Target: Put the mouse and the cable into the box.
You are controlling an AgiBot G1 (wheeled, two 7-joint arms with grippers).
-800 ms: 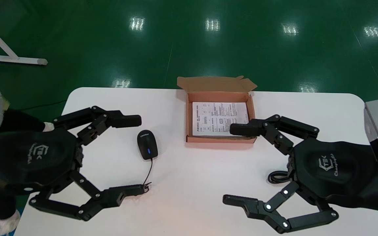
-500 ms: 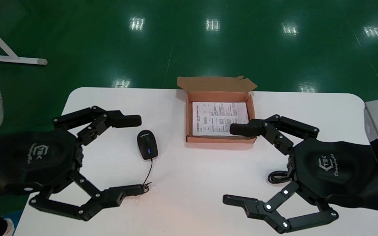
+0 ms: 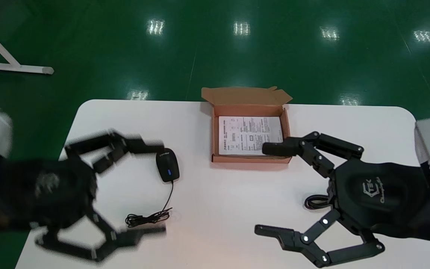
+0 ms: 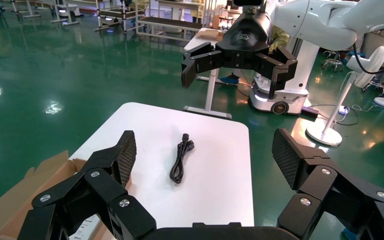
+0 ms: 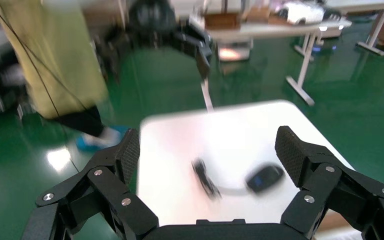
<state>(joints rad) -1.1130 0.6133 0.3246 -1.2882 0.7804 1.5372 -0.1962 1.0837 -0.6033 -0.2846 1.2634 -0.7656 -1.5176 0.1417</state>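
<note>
Green shop floor (image 3: pixel 237 56) in the bkgd, white table (image 3: pixel 215 209) in front w/ all the task items on it. You've got the box (image 3: pixel 249 159) at the table's far-middle edge, open, lid flap folded back, w/ a printed sheet (image 3: pixel 248 134) flat on its bottom. The mouse (image 3: pixel 167 170) sits on the table just left of the box, outside it. Its mouse cord (image 3: pixel 148 219) runs back toward the robot and ends in a loose bunch. Your left gripper (image 3: pixel 157 186) hovers over the table's left part, jaws spread wide, nothing held. Its far fingertip is just beside the mouse's top end (can't tell if touching) and its near fingertip is by the cord bunch. The black cable (image 3: pixel 315 202) lies on the table's right part, apart from the box, folded into a long loop. In the head view it's partly hidden under the right arm's palm, but the left wrist view shows it whole. Your right gripper (image 3: pixel 265 188) hangs over that right part, jaws also wide apart, empty. Its far fingertip overlaps the box's front-right corner in the head view, and the black cable lies back by the palm, not btwn the fingertips.
</note>
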